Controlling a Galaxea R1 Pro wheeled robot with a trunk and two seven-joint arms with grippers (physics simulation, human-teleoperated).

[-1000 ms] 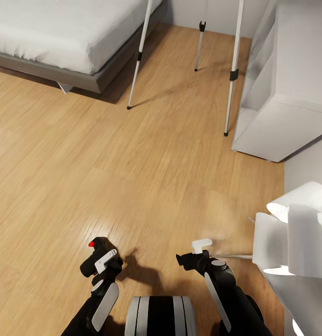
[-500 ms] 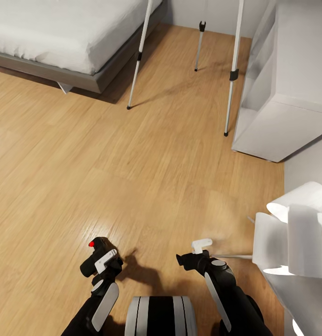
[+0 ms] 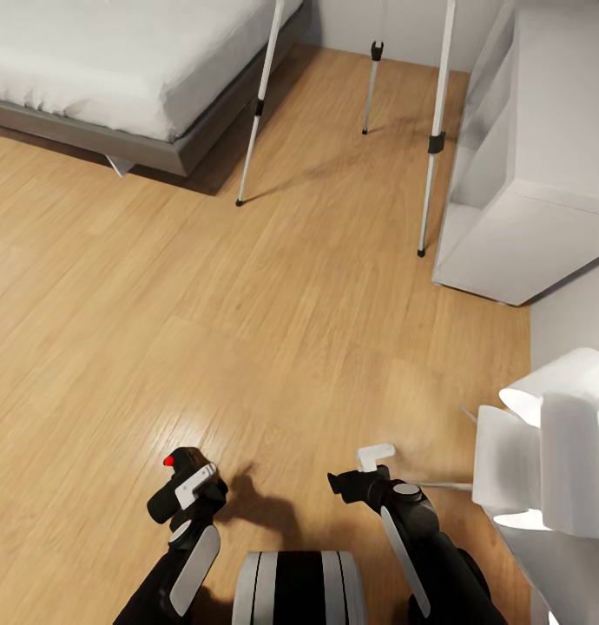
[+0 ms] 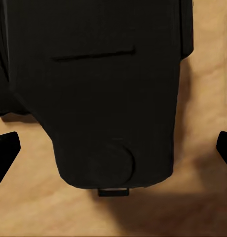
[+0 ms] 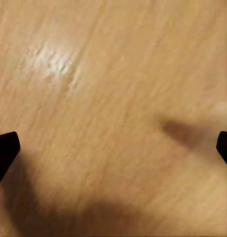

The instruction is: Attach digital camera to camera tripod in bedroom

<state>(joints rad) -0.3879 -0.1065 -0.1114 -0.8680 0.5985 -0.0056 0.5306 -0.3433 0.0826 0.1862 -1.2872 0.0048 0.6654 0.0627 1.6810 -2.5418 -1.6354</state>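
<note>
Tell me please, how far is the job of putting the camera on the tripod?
Done: the left gripper holds the digital camera, with its red dot up, low over the wood floor. In hand: carrying it; the camera tripod stands ahead beside the white shelf unit, showing its legs. The right gripper carries nothing, its jaws wide apart. Left: approach the tripod, raise the camera and mount it.

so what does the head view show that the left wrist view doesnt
Head view alone: the tripod legs standing on the floor past the bed, a white shelf unit, both arms, and the red dot on the camera in the left gripper. The right gripper holds nothing. Left wrist view alone: a close look at the camera's black underside, with a round cap. Both share the camera and the wood floor.
</note>
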